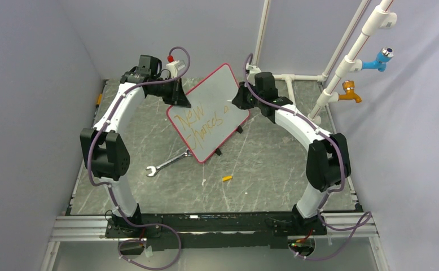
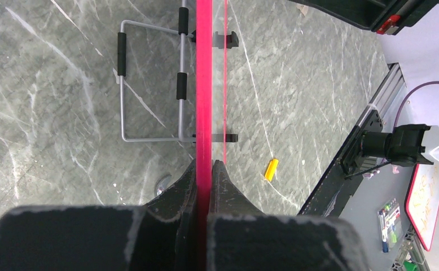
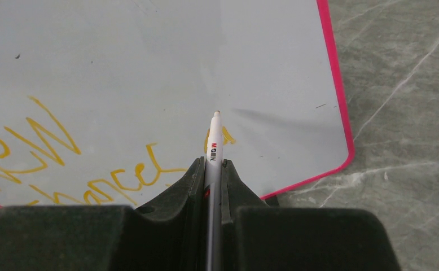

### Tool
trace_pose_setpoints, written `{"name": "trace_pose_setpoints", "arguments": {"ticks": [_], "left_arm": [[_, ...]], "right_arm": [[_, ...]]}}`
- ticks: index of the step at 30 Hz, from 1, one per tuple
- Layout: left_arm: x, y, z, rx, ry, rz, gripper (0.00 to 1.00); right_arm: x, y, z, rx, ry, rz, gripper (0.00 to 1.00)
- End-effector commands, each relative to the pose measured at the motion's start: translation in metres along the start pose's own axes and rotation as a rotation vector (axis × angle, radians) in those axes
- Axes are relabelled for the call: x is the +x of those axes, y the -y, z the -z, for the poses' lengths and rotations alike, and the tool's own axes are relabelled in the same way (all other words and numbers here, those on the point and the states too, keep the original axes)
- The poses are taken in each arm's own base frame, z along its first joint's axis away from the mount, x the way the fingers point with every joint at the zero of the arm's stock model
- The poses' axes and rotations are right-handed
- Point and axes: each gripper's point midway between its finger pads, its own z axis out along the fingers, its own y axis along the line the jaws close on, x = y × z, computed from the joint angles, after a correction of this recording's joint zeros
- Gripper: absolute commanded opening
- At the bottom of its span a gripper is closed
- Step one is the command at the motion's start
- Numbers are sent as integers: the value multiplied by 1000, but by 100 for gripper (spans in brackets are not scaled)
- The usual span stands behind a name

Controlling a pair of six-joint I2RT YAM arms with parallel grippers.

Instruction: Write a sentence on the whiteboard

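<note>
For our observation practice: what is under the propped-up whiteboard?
A wire stand with black feet shows beneath the whiteboard. The end of a wrench meets its near edge; whether it runs beneath is hidden by the board.

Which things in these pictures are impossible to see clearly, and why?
- Right wrist view: the sentence is cut off by the left edge and hidden by the right gripper.
- Left wrist view: the whiteboard stands edge-on, so its writing is unseen.
- Top view: the marker is too small to make out.

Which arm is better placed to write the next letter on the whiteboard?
Right. The right tool is shut on the marker, tip pointing at the whiteboard beside the sentence; the left tool is clamped on the board's red edge, steadying it.
</note>
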Motion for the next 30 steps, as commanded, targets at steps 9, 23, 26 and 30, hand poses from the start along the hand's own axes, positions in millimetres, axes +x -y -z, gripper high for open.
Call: {"name": "trace_pose_setpoints", "arguments": {"ticks": [9, 23, 26, 30], "left_arm": [[16, -22, -5, -96, -57, -76, 0], [15, -20, -4, -93, -52, -78, 0], [15, -20, -4, -92, -52, -78, 0], [16, -20, -4, -93, -51, -77, 0]], "right_arm": [[-10, 0, -20, -28, 38, -11, 0], [42, 18, -25, 29, -53, -48, 0], [42, 20, -25, 36, -56, -47, 0], [32, 18, -26, 35, -43, -43, 0]]}}
